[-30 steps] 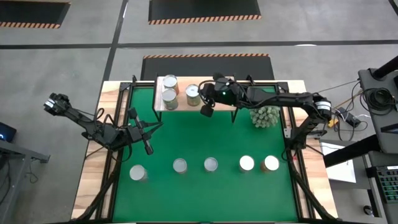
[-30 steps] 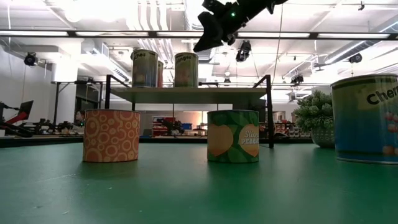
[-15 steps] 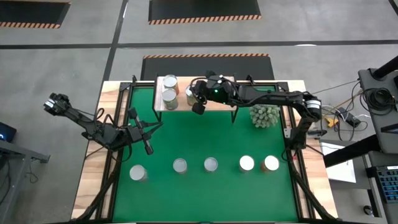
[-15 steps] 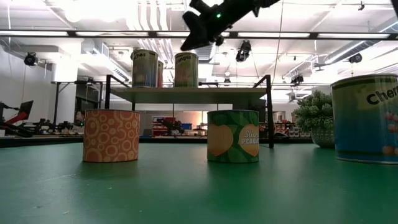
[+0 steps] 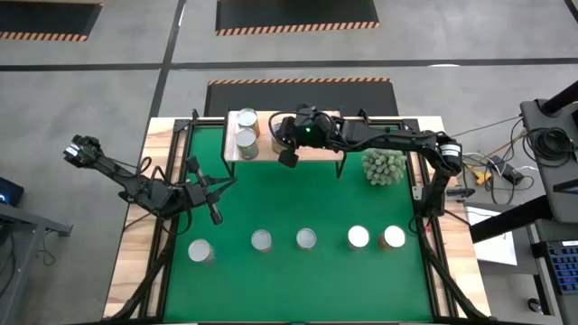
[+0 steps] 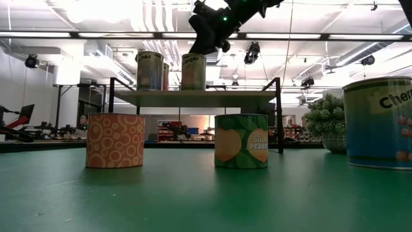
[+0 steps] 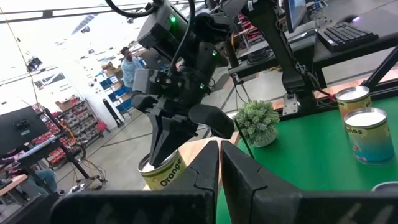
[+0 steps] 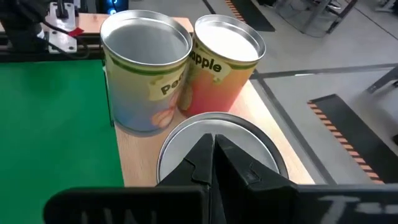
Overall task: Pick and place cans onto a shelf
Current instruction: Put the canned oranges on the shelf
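Moved leftward over the shelf (image 5: 312, 152) since a second ago, the right gripper (image 5: 285, 155), fingers pressed together, hovers above the third can (image 6: 193, 71). Five cans stand on the mat (image 5: 298, 203). Left gripper (image 5: 215, 216), closed and empty, waits.

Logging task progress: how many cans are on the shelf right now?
3. Two cans stand at the shelf's left end; a third, hidden from above, sits under the right claw. Five wait on the mat.
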### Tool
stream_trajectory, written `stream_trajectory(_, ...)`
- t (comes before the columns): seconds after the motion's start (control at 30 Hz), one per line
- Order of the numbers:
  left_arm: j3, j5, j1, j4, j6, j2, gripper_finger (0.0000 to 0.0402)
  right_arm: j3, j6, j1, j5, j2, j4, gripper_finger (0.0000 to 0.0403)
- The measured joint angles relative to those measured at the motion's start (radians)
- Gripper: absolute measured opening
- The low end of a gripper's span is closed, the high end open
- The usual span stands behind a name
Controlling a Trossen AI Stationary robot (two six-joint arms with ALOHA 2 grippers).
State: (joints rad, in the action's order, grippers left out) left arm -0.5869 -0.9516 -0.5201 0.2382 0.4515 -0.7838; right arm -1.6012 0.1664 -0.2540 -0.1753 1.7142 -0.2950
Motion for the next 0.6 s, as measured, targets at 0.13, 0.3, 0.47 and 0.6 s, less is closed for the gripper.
stream_trajectory(0.13,0.000,0.000,0.000,0.000,0.000,0.000,0.0000,0.000,0.001,0.002,0.000,0.000,-0.008,0.0009)
stream_trajectory(0.3,0.000,0.000,0.000,0.000,0.000,0.000,0.0000,0.000,0.015,0.003,0.000,0.000,-0.008,0.0009)
stream_trajectory(0.47,0.000,0.000,0.000,0.000,0.000,0.000,0.0000,0.002,0.033,-0.002,0.000,0.000,0.021,0.0009)
stream_trajectory(0.6,0.000,0.000,0.000,0.000,0.000,0.000,0.0000,-0.027,0.044,-0.003,-0.004,-0.001,0.015,0.0009)
